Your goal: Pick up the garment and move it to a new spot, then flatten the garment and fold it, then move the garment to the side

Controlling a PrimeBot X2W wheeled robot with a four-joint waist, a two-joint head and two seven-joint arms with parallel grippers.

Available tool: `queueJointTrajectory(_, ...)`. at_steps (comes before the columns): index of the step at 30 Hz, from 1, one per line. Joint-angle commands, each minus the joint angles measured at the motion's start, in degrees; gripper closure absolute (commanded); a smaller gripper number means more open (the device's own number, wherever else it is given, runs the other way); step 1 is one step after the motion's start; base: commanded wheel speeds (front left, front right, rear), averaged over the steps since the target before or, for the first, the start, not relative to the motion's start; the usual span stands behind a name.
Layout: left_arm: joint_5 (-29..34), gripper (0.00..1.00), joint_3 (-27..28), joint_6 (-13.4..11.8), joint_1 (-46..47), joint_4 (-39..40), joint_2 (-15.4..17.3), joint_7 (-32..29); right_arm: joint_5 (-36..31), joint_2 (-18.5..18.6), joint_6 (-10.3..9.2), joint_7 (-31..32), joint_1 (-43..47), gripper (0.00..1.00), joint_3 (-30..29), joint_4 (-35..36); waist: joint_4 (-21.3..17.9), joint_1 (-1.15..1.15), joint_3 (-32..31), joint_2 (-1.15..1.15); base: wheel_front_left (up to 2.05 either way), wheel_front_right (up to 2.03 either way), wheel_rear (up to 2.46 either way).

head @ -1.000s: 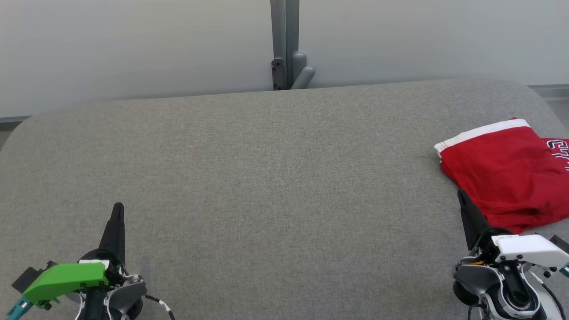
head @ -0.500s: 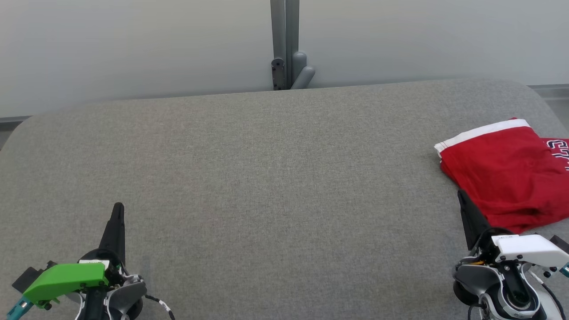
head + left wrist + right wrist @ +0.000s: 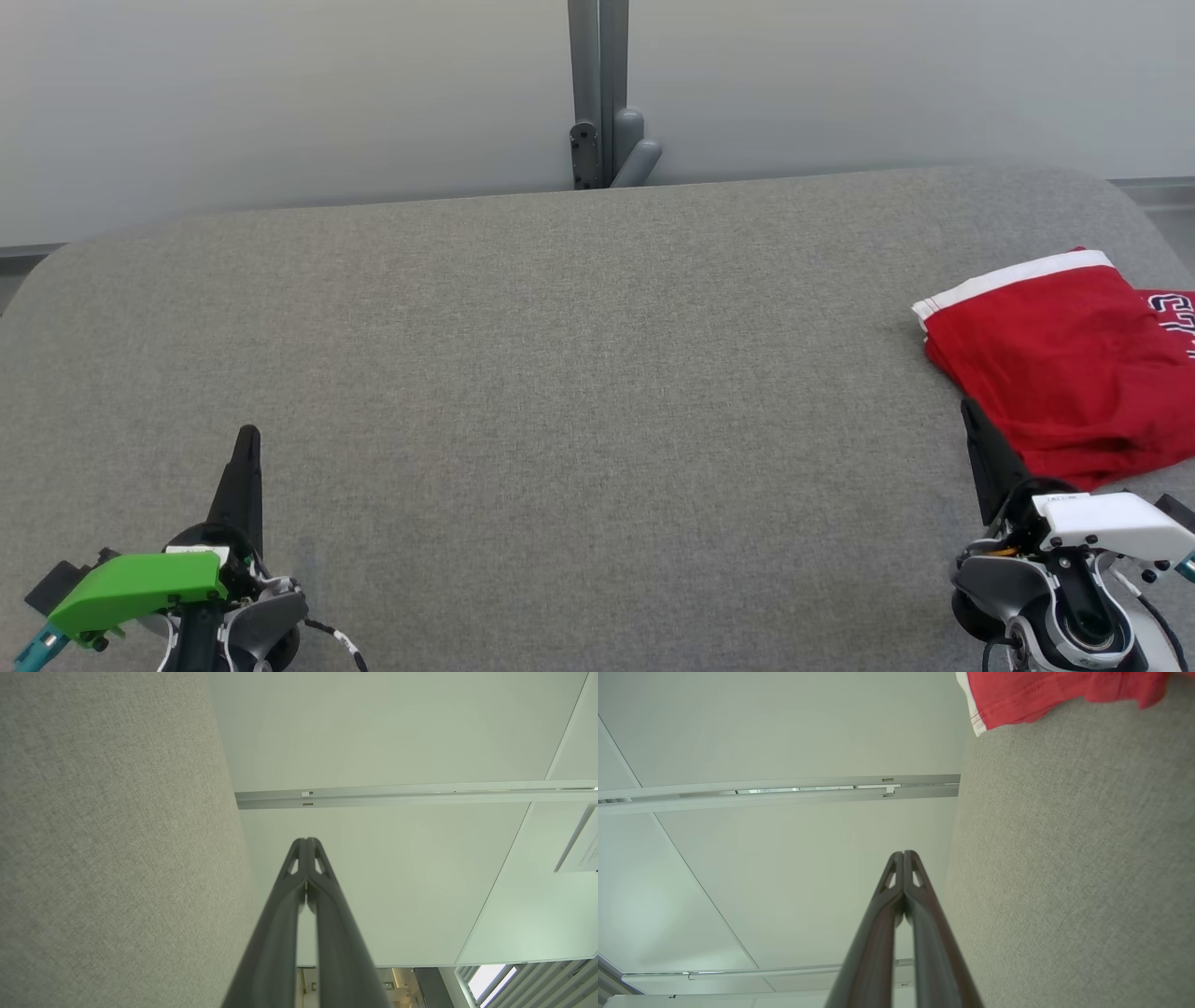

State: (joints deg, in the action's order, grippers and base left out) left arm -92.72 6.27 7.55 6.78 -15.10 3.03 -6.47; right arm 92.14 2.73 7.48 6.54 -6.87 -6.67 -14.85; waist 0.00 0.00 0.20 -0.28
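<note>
Fingers on both of your arms are closed tip to tip, with nothing held between them. Your left fingers show in the head view as one dark spike, nearer you than the grey post and well off to its left. They rise from a wrist with a green cover. In the left wrist view the left fingers meet at the tips, with only a thin slit lower down, and the bench runs along one side of them.

Your right fingers stand nearer you than the post and far to its right, above a wrist with a white cover. In the right wrist view the right fingers are pressed together in the same way, their tips showing against the pale wall.

You find the garment on the grey bench, far to the right of the post and nearer you than it. It is red, loosely folded, with a white band along its far edge and a strip of lettering where the head view cuts it off. Your right fingers point up just beside its near left edge; you cannot tell from the head view whether they touch the cloth. In the right wrist view the garment lies off to one side of the fingertips, on the bench.

The post itself stands behind the bench's far edge, against a pale wall.
</note>
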Motion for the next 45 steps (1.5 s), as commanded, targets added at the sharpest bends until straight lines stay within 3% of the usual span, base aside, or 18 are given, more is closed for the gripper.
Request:
queueJointTrajectory(1,0.5,1.00,0.3,-0.1,0.9,0.1,0.1,-0.1,0.3,0.3,0.02,0.2,-0.5,1.00,0.1,-0.1,0.0,0.00,0.0,0.28,0.00,0.00,0.00)
queueJointTrajectory(45,0.6,1.00,0.4,-0.1,0.9,0.1,0.0,-0.3,0.3,0.3,0.02,0.2,-0.5,1.00,0.1,-0.1,0.0,0.00,0.0,0.28,0.00,0.00,0.00)
